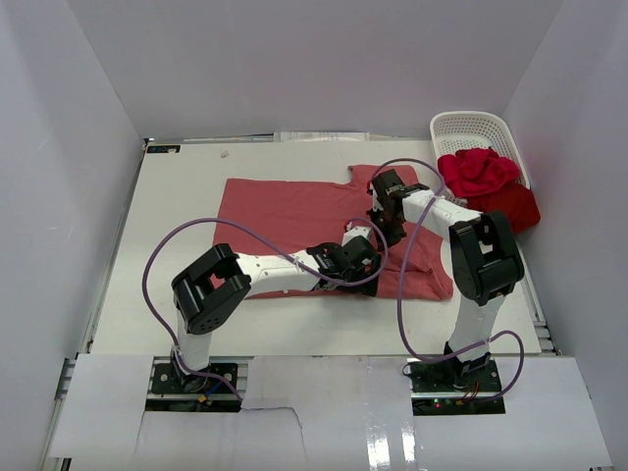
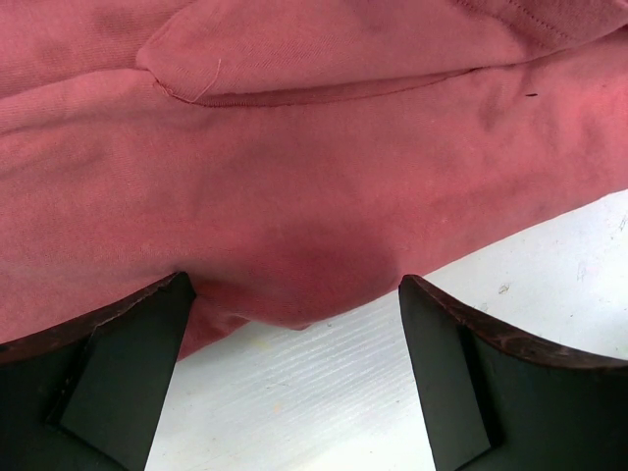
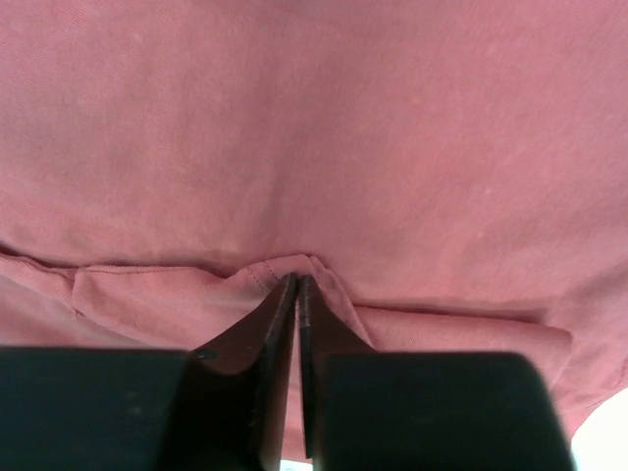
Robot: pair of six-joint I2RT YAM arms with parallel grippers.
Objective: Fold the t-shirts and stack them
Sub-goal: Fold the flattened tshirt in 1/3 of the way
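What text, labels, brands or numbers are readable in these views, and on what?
No legible text in any view.
On the salmon t-shirt: nothing, plain cloth.
On the white basket: nothing visible.
The small dark plate at the far left corner of the table: too small to read.

The salmon-red t-shirt point(image 1: 294, 211) is plain, a dusty shade. The crimson t-shirt point(image 1: 478, 169) is bright; the darker red t-shirt point(image 1: 514, 208) is deep red. The basket point(image 1: 471, 126) is white lattice. The table point(image 1: 177, 196) is white. The left arm point(image 1: 265, 267) and right arm point(image 1: 437, 206) are white and black, their cables point(image 1: 147, 265) purple.
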